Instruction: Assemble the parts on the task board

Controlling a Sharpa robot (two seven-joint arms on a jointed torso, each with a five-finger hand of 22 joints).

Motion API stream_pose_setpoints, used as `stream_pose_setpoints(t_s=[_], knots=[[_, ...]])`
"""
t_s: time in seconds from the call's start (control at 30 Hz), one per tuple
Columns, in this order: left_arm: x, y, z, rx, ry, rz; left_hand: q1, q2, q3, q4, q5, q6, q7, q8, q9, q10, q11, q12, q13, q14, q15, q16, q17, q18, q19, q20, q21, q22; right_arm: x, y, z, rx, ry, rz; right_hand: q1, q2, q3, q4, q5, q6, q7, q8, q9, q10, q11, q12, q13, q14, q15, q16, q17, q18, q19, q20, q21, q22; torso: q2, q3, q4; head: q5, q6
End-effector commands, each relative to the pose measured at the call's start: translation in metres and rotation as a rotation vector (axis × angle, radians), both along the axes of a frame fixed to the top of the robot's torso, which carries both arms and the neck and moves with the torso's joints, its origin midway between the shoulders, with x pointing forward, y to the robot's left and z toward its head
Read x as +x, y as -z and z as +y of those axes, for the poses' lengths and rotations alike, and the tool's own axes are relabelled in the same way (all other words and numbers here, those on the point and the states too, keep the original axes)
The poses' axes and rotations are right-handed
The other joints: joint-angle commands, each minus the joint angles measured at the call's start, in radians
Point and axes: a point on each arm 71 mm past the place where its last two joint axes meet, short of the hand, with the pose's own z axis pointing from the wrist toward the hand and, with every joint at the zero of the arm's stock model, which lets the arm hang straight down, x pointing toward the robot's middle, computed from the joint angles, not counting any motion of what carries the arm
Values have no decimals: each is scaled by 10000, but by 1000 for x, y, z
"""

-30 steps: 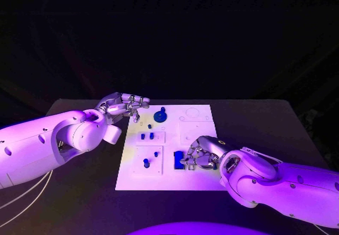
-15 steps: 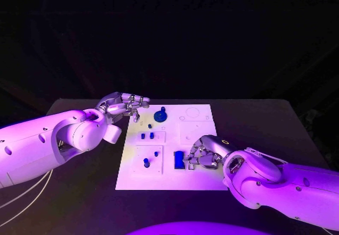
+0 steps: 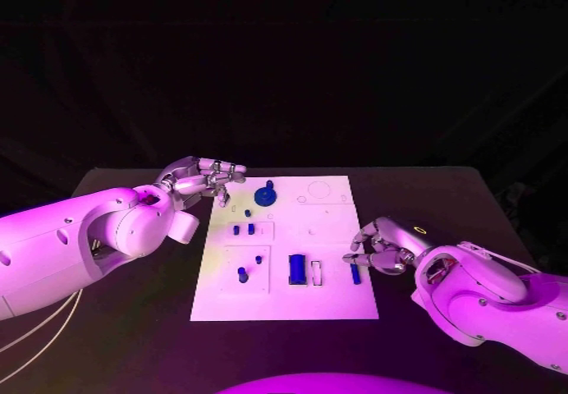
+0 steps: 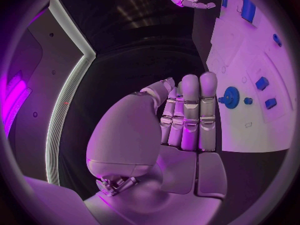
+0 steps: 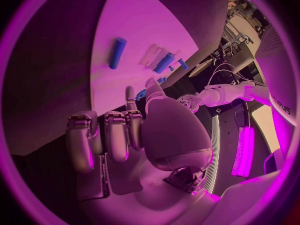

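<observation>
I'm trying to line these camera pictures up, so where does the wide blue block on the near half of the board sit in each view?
Head view: the wide blue block lies mid-width on the near half of the task board.
Left wrist view: on the board's end farthest from the camera.
Right wrist view: just beyond the pale slot outlines.
Shared landmark: the slim blue bar lying parallel beside it.

I see a dark counter (image 3: 438,205) under magenta-violet light, with a black, unlit backdrop (image 3: 284,82) behind its far edge. From the left wrist camera, a pale curved light strip (image 4: 69,90) glows against the dark room.
</observation>
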Motion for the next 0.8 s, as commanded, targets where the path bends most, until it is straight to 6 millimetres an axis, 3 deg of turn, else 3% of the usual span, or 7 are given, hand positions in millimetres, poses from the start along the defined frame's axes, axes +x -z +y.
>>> stream_pose_setpoints(t_s=[0.03, 0.2, 0.33, 0.8], knots=[[-1, -2, -2, -121, 140, -216, 4, 88, 3, -62, 38, -80, -7, 53, -11, -90, 0, 60, -8, -82, -7, 15, -11, 131, -6, 5, -23, -12, -2, 0, -5, -388, -300, -143, 118, -23, 62, -2, -46, 143, -26, -68, -82, 511, 48, -12, 1965, 864, 79, -17, 1813, -142, 1060, 77, 44, 2635, -2, 13, -32, -118, -10], [-1, -3, -2, -133, 143, -239, 4, 88, 3, -62, 38, -80, -7, 53, -11, -90, 0, 60, -8, -82, -7, 15, -11, 131, -6, 5, -23, -12, -5, 7, -11, -783, -175, -43, 108, -50, 57, 10, -59, 306, -54, -111, -164, 517, 28, -8, 1970, 871, 71, -3, 1838, -142, 1060, 83, 44, 2635, -6, 26, -60, -195, -10], [-1, -3, -2, -138, 160, -235, 4, 88, 3, -62, 38, -80, -7, 53, -11, -90, 0, 60, -8, -82, -7, 15, -11, 131, -6, 5, -23, -12, -7, 14, -12, -1001, -124, 76, 83, -79, 43, 31, -66, 456, -88, -126, -219, 512, 2, -26, 1962, 872, 55, 0, 1843, -142, 1060, 78, 44, 2635, -6, 21, -39, -216, -29], [-1, -3, -1, -127, 168, -209, 4, 88, 3, -62, 38, -80, -7, 53, -11, -90, 0, 60, -8, -82, -7, 15, -11, 131, -6, 5, -23, -12, -8, 35, -4, -1265, -1, 522, -1, -107, 15, 109, -40, 688, -152, -132, -292, 510, -48, -40, 1959, 872, 20, -1, 1845, -142, 1060, 55, 44, 2635, 7, 14, -27, -189, -84]])
